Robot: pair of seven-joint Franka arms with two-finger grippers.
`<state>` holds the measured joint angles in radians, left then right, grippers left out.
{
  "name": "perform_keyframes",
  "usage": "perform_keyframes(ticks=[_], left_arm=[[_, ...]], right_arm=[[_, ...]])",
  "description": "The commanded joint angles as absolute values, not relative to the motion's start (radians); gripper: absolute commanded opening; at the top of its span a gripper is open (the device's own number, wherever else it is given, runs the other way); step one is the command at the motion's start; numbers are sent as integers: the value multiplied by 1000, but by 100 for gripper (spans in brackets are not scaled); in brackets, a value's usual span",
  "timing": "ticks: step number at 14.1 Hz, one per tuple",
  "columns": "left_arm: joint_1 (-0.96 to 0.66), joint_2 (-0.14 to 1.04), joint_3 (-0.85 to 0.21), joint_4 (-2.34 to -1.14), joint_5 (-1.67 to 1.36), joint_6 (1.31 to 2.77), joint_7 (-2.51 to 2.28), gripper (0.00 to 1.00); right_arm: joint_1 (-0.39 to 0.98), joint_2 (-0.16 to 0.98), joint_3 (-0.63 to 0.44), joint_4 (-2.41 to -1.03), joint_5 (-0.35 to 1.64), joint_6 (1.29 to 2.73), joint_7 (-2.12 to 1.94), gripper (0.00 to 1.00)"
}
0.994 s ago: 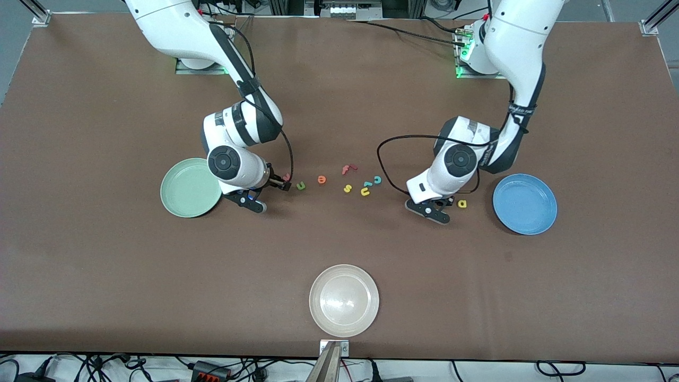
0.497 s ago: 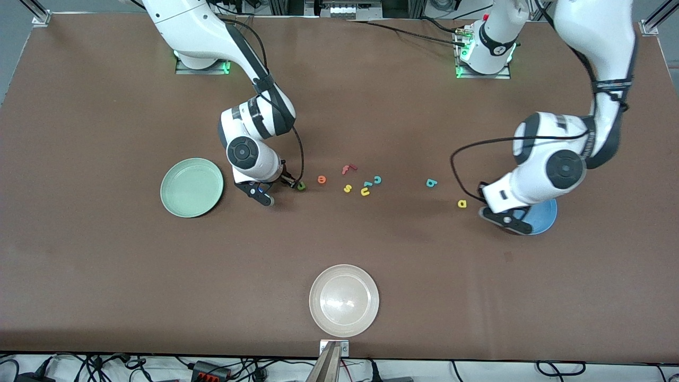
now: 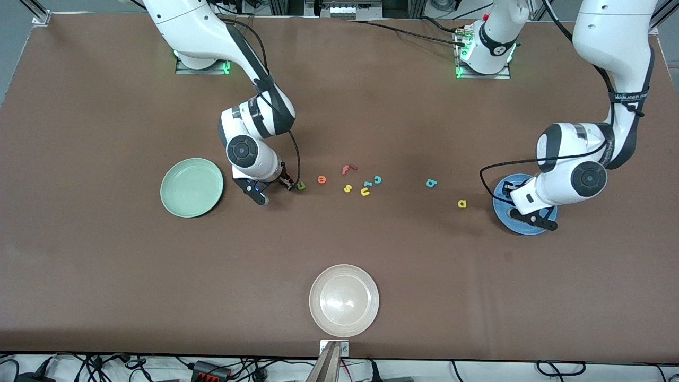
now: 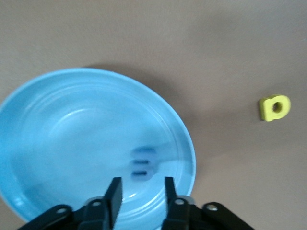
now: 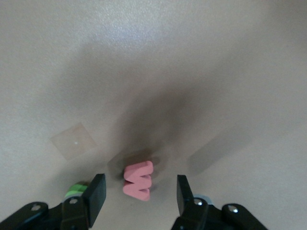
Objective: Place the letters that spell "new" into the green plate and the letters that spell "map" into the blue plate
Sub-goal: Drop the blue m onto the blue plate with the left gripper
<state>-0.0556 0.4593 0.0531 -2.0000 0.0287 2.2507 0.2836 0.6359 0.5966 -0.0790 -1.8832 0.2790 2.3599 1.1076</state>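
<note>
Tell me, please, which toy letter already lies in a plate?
The blue m, lying in the blue plate under the left hand; every other visible letter sits on the table.

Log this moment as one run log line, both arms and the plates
left end effector: open over blue plate, m in it | right end effector: open around w on table | green plate: no letters
</note>
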Motion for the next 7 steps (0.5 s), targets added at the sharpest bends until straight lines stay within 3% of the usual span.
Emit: perform_keyframes(ticks=[1,7], left_arm=[[-51,424,32,-2005,54,2252,279,100],[-101,416,-60,-1985,54,2255,104,100]], right_arm=[[655,586,-92,-1905,298,2401,1131,65],[667,598,-92,-1905,298,2411,1132,60]])
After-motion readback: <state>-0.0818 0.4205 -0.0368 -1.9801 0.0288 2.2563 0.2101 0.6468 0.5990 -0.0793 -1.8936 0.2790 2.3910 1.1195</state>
